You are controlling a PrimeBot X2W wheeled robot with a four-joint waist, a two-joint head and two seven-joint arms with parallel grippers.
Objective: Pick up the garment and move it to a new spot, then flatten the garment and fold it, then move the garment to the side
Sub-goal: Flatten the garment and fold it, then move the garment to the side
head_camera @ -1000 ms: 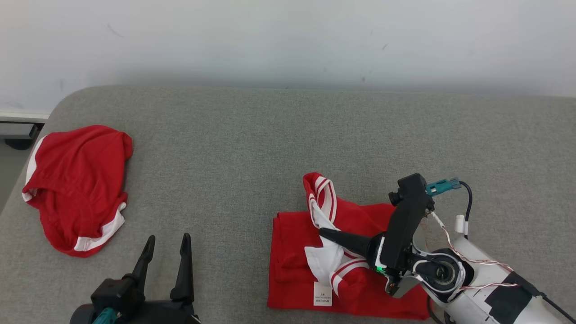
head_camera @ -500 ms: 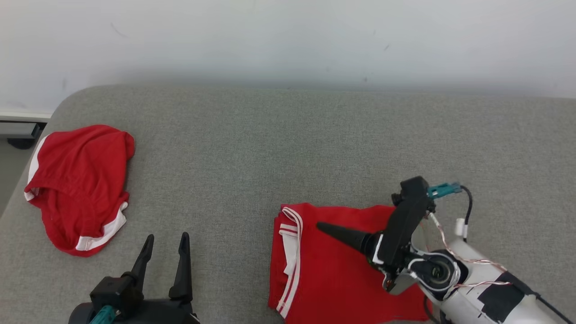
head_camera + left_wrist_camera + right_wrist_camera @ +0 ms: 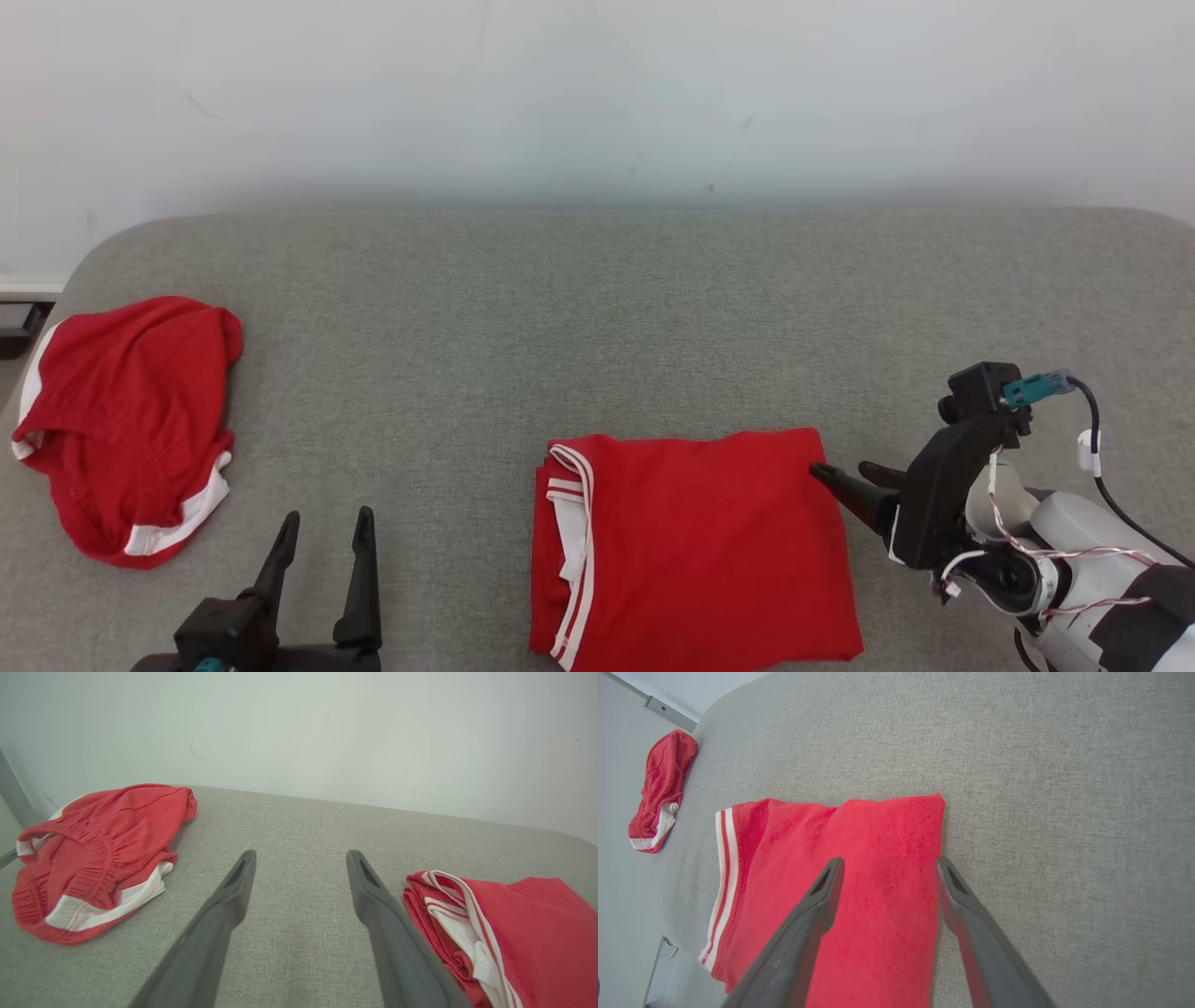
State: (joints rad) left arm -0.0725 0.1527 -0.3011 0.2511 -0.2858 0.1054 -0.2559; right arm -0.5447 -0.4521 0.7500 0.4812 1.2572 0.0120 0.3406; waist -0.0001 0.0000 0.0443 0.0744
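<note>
The red garment (image 3: 700, 551) lies flat on the grey bed (image 3: 597, 308), close to the front edge and a bit to the right of the middle. It is a neat, smooth block now. Its white stripes (image 3: 571, 560) are tucked along its left side, in layers. So the folding looks done.

The right claw (image 3: 837, 467) is at the garment's right edge. Its two fingers are wide apart and hold nothing. From the right wrist view, one finger hangs over the red cloth and the other over the grey bed beside it.

The left claw (image 3: 327, 518) is low at the front left, well apart from the garment. Its fingers are wide apart too, and it is empty.

What looks left is the last job: grab the folded garment and move it to the side without messing up the fold.

Far to the left, near the bed's round corner, lie crumpled red shorts (image 3: 121, 429) with white trim.

The bed is covered in rough grey cloth and looks soft. Behind it is a plain pale wall (image 3: 597, 93) with a few small marks.
</note>
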